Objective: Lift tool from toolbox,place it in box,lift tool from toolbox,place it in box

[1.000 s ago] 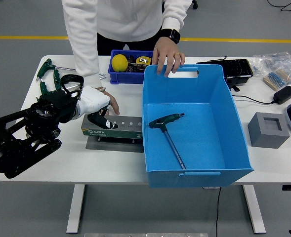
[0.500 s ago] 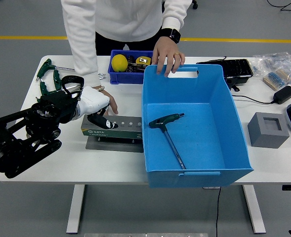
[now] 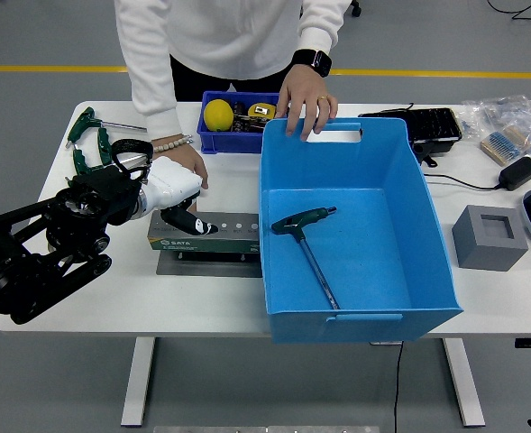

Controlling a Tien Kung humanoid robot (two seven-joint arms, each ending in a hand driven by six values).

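Left hand (image 3: 170, 194) curls over the toolbox (image 3: 206, 232), fingers pinching a tool (image 3: 196, 225) to lift toward the box (image 3: 355, 234)

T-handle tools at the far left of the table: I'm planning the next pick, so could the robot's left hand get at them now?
Probably yes. The T-handle tools lie uncovered just beyond the left hand, which rests on the tool holder; the person's hand is beside it, not over them.

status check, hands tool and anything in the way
Left hand at the tool rack, fingers on a tool; right hand out of view. One T-handle tool lies in the blue box. Person's hand just behind the left hand.
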